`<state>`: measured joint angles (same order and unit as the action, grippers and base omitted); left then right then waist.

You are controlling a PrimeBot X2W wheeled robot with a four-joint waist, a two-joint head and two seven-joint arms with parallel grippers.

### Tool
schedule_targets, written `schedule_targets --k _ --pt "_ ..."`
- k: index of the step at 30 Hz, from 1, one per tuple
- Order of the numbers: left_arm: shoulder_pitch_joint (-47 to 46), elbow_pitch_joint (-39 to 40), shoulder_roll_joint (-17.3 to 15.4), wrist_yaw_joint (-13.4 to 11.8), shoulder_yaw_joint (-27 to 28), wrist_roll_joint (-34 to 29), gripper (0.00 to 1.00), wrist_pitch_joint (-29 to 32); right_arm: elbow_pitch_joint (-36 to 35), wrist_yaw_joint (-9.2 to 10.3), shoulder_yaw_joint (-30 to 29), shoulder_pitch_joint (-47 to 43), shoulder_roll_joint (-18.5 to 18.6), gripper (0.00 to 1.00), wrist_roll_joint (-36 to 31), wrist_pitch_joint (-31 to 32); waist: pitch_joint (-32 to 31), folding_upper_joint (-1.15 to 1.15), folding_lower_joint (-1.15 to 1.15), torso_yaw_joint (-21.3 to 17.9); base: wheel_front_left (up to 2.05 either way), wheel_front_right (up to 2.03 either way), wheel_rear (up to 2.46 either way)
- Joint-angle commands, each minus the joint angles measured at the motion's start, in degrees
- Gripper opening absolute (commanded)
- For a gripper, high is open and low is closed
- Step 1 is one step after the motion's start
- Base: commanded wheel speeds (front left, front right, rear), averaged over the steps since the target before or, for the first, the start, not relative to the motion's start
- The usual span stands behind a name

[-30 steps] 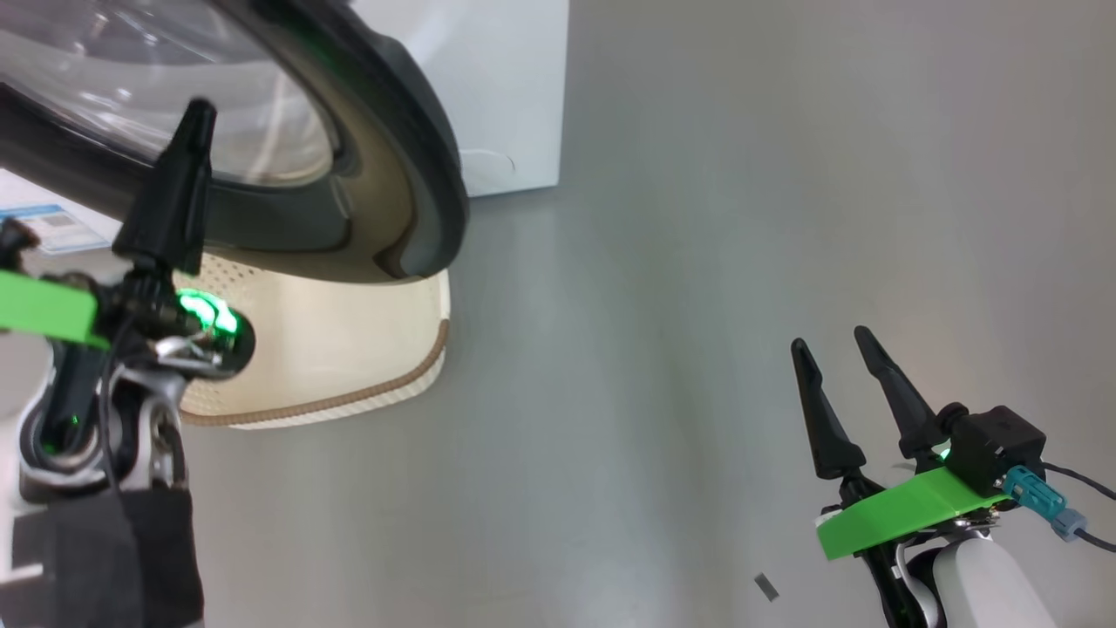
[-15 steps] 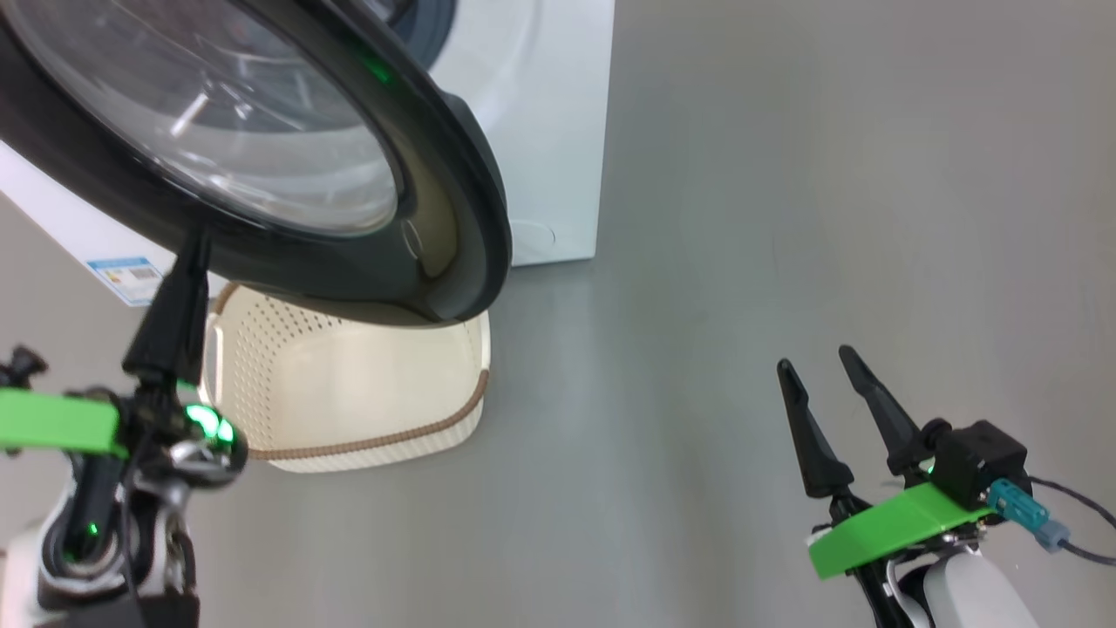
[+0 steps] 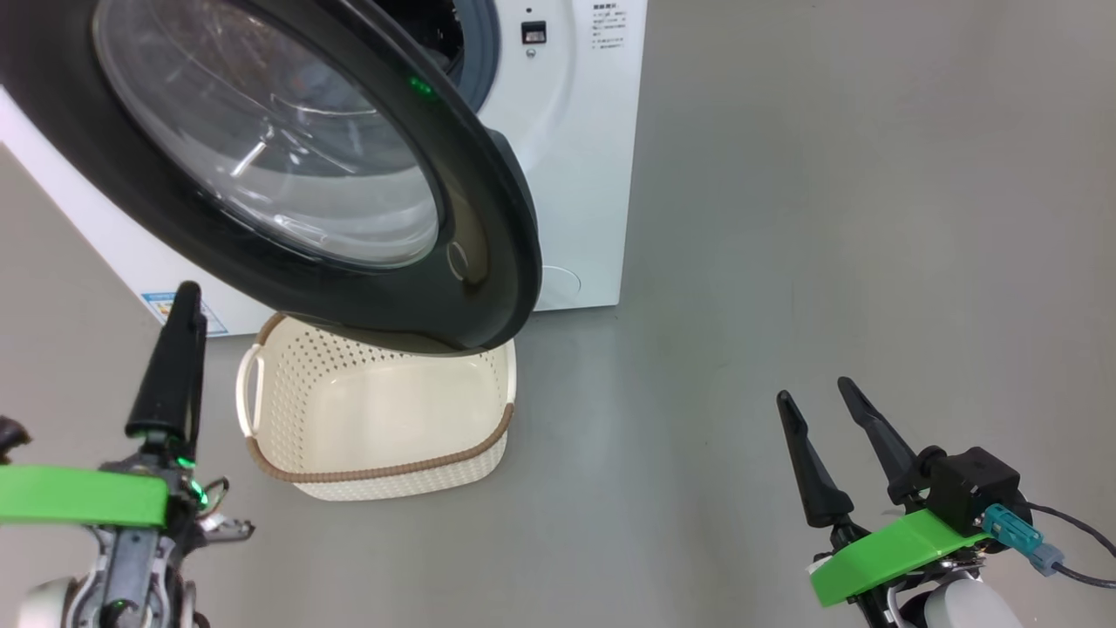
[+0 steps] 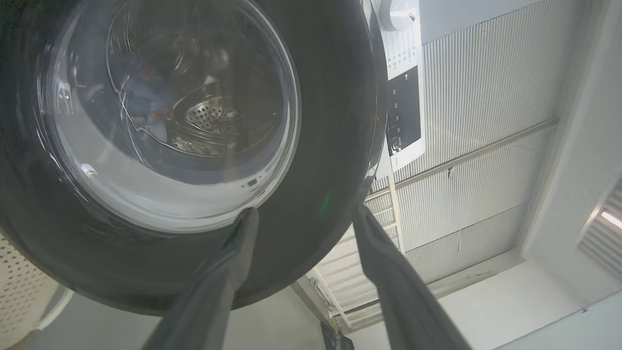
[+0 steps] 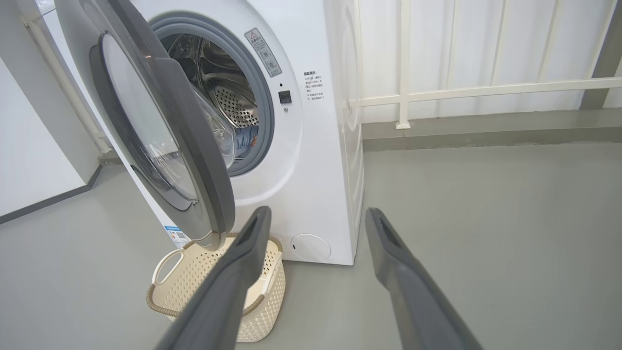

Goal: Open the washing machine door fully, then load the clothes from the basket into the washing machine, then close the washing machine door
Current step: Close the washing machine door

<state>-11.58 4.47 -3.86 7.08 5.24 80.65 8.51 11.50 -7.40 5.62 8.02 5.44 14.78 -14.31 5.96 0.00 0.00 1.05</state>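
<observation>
1. My left gripper [image 4: 305,210] stands released, its two dark fingers spread with nothing between them, aimed up at the lower black rim of the washing machine door [image 3: 261,148]; whether a tip touches that rim I cannot tell
2. My right gripper [image 3: 815,390], at the lower right of the head view, is likewise parted and holds nothing, well apart from the machine above the grey floor [image 3: 828,218]
3. The door is swung partway out from the white washing machine [image 3: 575,174], its clear glass bowl turned towards my head camera and its lower edge over the rear of the basket [image 3: 375,475]
4. The basket sits on the floor just in front of the machine, between my two grippers and nearer the left one, with a white handle on its left side
5. The clothes [image 5: 244,137], light blue fabric with a touch of orange, lie inside the steel drum [image 5: 228,97], seen past the door's edge within the blue-grey gasket [image 5: 266,121]
6. Low on the machine's front are a blue label [image 5: 177,236] and a round hatch [image 5: 311,247]; a white railing [image 5: 403,63] runs along the wall to its right
</observation>
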Motion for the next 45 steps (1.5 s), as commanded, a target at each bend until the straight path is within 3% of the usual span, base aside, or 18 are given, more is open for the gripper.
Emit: schedule_targets --k 1,6,9,13,16,24,30,33,39,45 --pt "-0.13 2.06 -2.34 0.41 0.71 -1.93 1.00 -1.45 -1.58 -0.09 1.49 -0.07 0.10 1.00 -0.09 -0.69 -0.06 0.00 0.00 0.11 0.00 0.00 0.00" --pt "1.22 2.65 -7.57 0.41 -6.17 -9.51 1.00 -13.49 -1.91 -0.09 1.41 -0.28 -0.06 1.00 -0.29 -0.69 -0.10 0.00 0.00 0.32 0.00 0.00 0.00" --pt "1.84 0.90 -12.94 0.41 -10.72 -16.63 1.00 -20.82 -2.02 -0.09 1.40 -0.41 -0.15 1.00 -0.29 -0.69 -0.21 0.00 0.00 0.34 0.00 0.00 0.00" --pt "1.90 -3.43 -16.90 0.41 -13.04 -28.82 1.00 -23.39 -2.16 -0.09 1.22 -0.75 -0.25 1.00 -0.21 -0.69 -0.49 0.00 0.00 0.36 0.00 0.00 0.00" --pt "2.11 -4.12 -15.33 0.41 -9.62 -39.05 1.00 -23.47 -2.32 -0.09 1.01 -1.09 -0.28 1.00 -0.18 -0.69 -0.57 0.00 0.00 0.36 0.00 0.00 0.00" --pt "5.91 -3.31 -10.51 0.41 -2.94 -59.39 1.00 -23.49 -2.62 -0.09 0.57 -1.88 -0.35 1.00 -0.17 -0.69 -0.82 0.00 0.00 0.20 0.00 0.00 0.00" --pt "8.66 -1.03 -7.98 -0.17 -0.78 -70.00 1.00 -23.50 -2.68 -0.09 0.44 -2.02 -0.19 1.00 -0.19 -0.69 -0.83 0.00 0.00 0.23 0.00 0.00 0.00" --pt "10.73 -0.74 -5.83 -0.96 0.39 -74.26 1.00 -23.50 -2.80 -0.09 0.34 -2.29 -0.22 1.00 -0.26 -0.69 -0.99 0.00 0.00 0.30 0.00 0.00 0.00" --pt "12.49 -0.75 -2.97 -2.64 2.52 -75.71 1.00 -23.50 -2.97 -0.09 0.26 -2.29 -0.25 1.00 -0.26 -0.69 -0.83 0.00 0.00 0.27 0.00 0.00 0.00" --pt "14.02 -1.83 -1.31 -2.65 2.90 -76.67 1.00 -23.50 -2.99 -0.09 0.40 -2.05 -0.39 1.00 -0.22 -0.69 -0.36 0.00 0.00 0.02 0.00 0.00 0.00"
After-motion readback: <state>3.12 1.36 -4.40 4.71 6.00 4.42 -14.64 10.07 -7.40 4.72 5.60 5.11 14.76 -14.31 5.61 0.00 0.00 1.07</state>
